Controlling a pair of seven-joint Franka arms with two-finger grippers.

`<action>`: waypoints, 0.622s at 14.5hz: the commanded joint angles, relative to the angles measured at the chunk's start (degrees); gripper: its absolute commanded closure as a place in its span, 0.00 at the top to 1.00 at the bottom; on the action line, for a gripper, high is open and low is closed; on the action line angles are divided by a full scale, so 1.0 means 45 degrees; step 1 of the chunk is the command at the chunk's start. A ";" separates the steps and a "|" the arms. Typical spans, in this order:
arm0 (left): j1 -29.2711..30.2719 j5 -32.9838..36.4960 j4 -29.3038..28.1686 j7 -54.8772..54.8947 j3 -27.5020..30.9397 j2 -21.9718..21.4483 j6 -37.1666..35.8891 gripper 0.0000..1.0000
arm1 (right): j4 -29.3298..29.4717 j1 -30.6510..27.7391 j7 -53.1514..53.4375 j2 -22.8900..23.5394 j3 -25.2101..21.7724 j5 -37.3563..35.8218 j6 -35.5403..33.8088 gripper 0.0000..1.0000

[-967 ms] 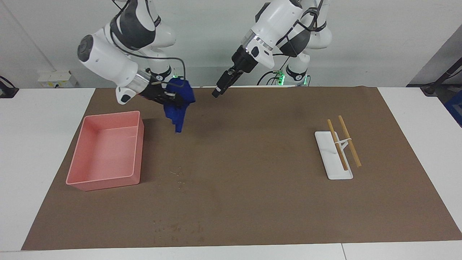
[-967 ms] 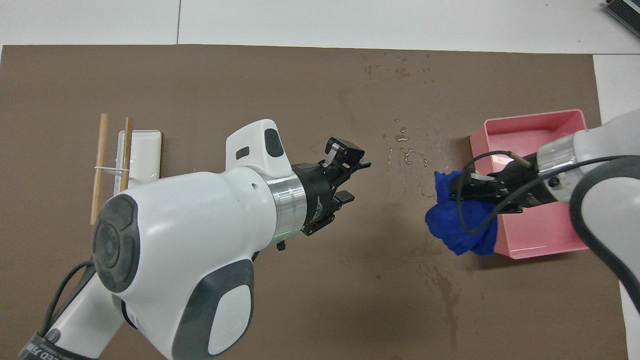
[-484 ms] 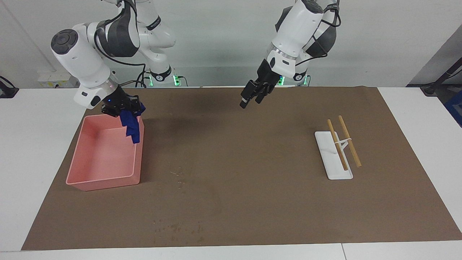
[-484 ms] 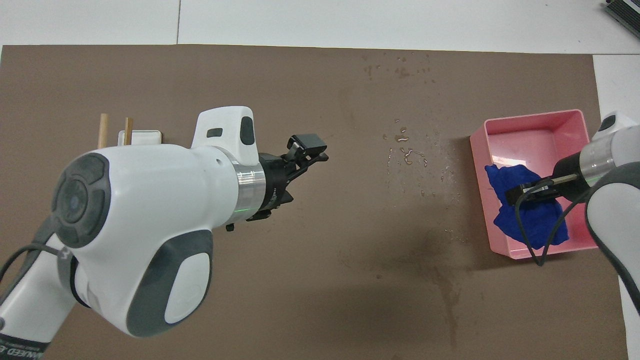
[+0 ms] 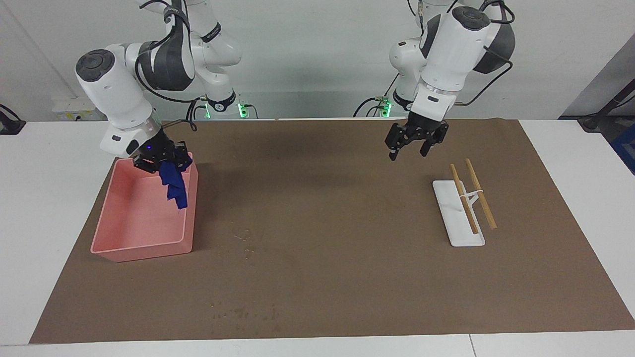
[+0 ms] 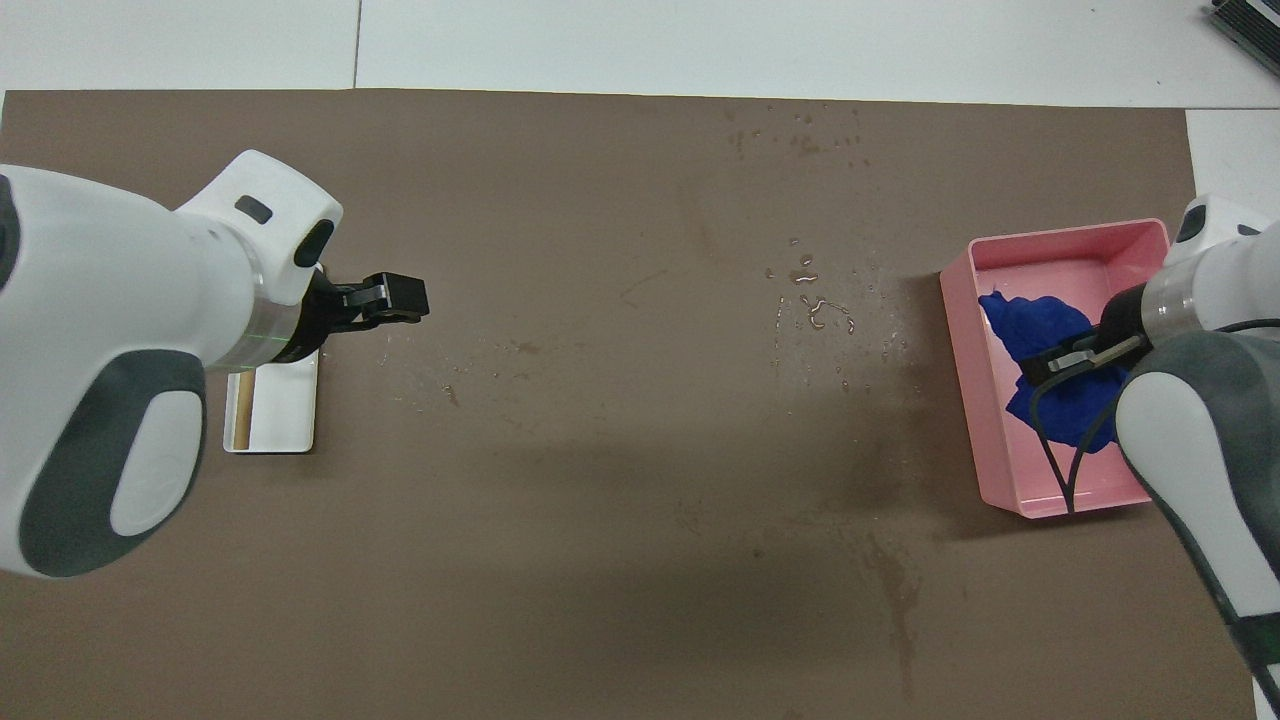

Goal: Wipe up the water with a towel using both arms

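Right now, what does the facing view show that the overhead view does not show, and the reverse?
Only the facing view shows the two chopsticks on the white rest. Only the overhead view shows the water droplets clearly. Both show the right gripper holding the towel over the pink tray.
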 commanded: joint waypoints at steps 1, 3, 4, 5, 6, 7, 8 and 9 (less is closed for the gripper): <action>0.0761 0.1082 0.1493 0.2462 -0.0116 0.0365 -0.2065 1.00 | -0.0063 0.0654 0.1344 0.0847 0.0087 -0.0055 0.1212 0.00; 0.1249 0.1280 0.2547 0.4103 -0.0097 0.0814 -0.3470 1.00 | -0.0064 0.1282 0.2358 0.1571 0.0106 -0.0035 0.2190 0.00; 0.1445 0.1281 0.3074 0.4556 -0.0116 0.1029 -0.4251 1.00 | -0.0064 0.1671 0.3022 0.1748 0.0106 -0.0054 0.2484 0.00; 0.1486 0.1281 0.3369 0.4677 -0.0097 0.1147 -0.4742 1.00 | -0.0064 0.1926 0.3396 0.1769 0.0087 -0.0055 0.2603 0.00; 0.1602 0.1261 0.3450 0.4697 -0.0019 0.1303 -0.4999 1.00 | -0.0044 0.1968 0.3554 0.1788 0.0087 -0.0055 0.2662 0.00; 0.1797 0.1242 0.3663 0.4833 0.0001 0.1498 -0.5156 1.00 | -0.0044 0.1871 0.3614 0.2079 0.0087 -0.0035 0.3146 0.00; 0.1895 0.1242 0.4052 0.5105 0.0001 0.1635 -0.5409 1.00 | -0.0044 0.1812 0.3614 0.2391 0.0087 -0.0035 0.3944 0.00; 0.1935 0.1242 0.4288 0.5340 0.0001 0.1752 -0.5585 1.00 | 0.0033 0.1908 0.3653 0.2819 0.0087 -0.0035 0.4629 0.00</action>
